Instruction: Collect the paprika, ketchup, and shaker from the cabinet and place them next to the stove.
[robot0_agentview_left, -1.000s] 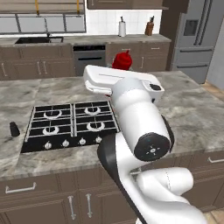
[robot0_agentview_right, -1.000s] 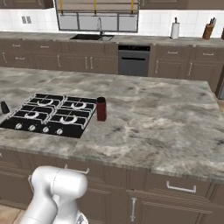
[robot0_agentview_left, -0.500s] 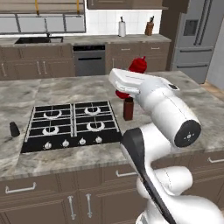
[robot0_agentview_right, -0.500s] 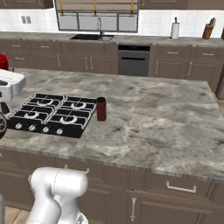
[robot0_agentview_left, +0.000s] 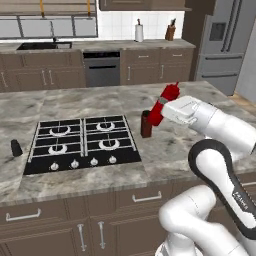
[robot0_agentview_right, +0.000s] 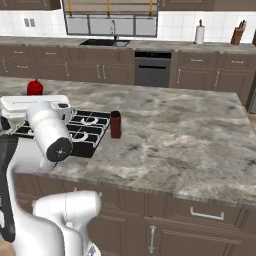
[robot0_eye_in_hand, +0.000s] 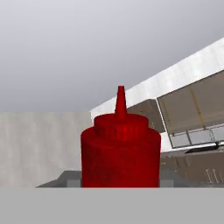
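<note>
My gripper (robot0_agentview_left: 162, 106) is shut on the ketchup (robot0_agentview_left: 170, 92), a slim red squeeze bottle held tilted above the island counter, just right of the paprika (robot0_agentview_left: 146, 124). The paprika, a dark red-brown jar, stands upright on the counter beside the stove's (robot0_agentview_left: 82, 142) right edge. Left of the stove stands the small black shaker (robot0_agentview_left: 16, 147). In the right base view the ketchup's (robot0_agentview_right: 34, 87) red top rises behind the white hand, with the paprika (robot0_agentview_right: 116, 124) and the stove (robot0_agentview_right: 87, 131) to its right. The ketchup (robot0_eye_in_hand: 120, 151) stands close up in the hand view. Brown cabinets are in view under the counters.
The marble island counter (robot0_agentview_left: 200, 95) stretches wide to the right of the paprika. A back counter carries a sink (robot0_agentview_left: 44, 46), a paper towel roll (robot0_agentview_left: 139, 32) and a knife block (robot0_agentview_left: 171, 32). A steel fridge (robot0_agentview_left: 225, 45) stands at the far right.
The arm has swung to the right with the ketchup, from above the stove's far edge to just right of the paprika. The paprika, shaker and base have stayed put.
</note>
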